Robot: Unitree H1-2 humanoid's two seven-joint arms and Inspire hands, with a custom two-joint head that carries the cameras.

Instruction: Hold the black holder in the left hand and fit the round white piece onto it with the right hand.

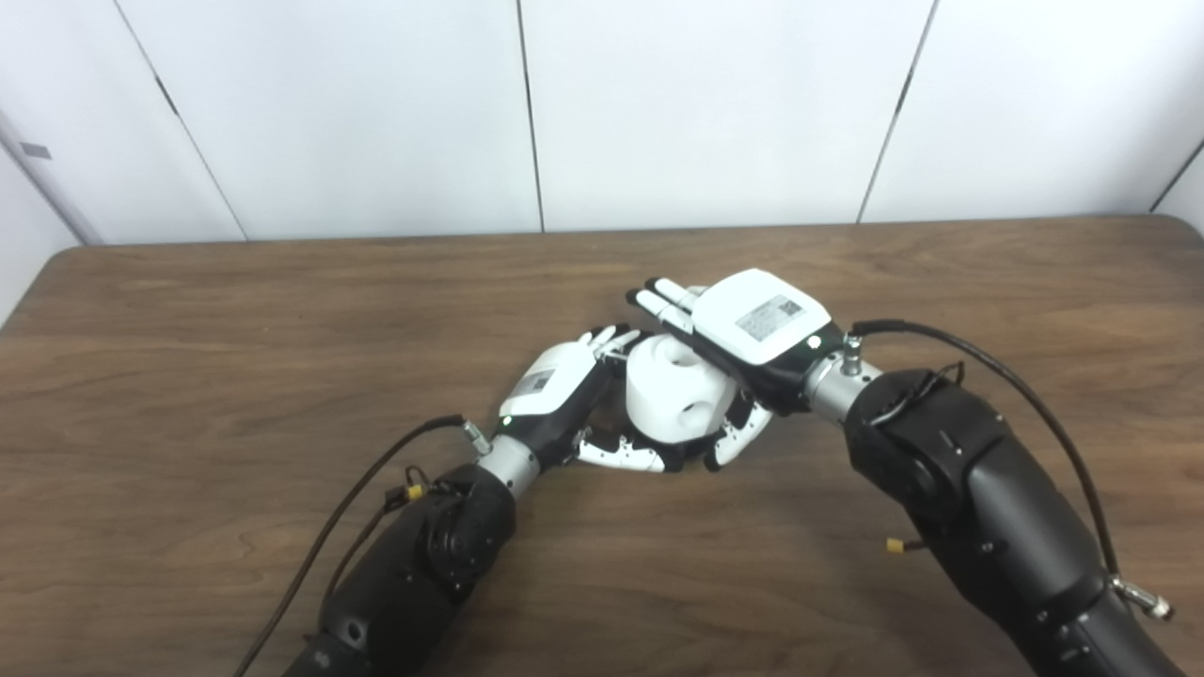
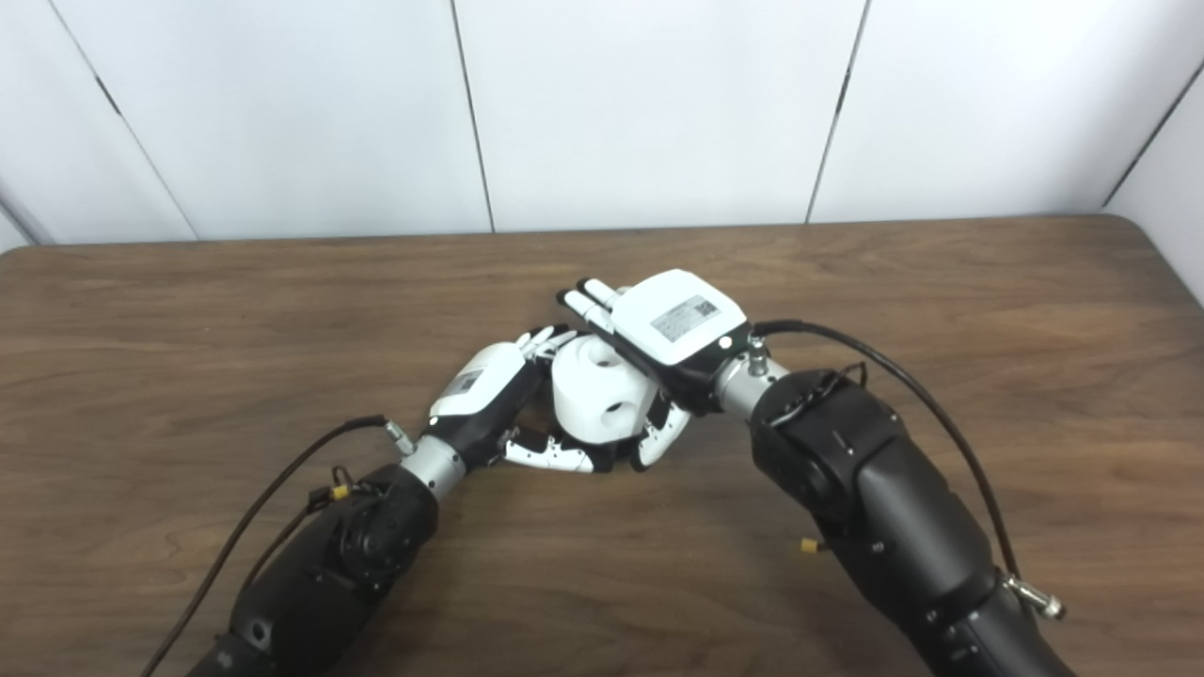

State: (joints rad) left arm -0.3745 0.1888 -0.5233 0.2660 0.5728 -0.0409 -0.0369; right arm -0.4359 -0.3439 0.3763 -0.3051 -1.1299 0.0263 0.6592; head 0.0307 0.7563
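The surface (image 1: 235, 376) is made of dark brown wood with a visible grain and a matt finish. The round white piece (image 1: 670, 393) looks like smooth plastic. Both arms are covered in black, slightly glossy shells.

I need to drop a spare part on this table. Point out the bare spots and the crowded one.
Bare wood: the far strip along the wall, the left end of the table, and the right end past the right forearm. Crowded: the centre, where the left hand and right hand close around the round white piece.
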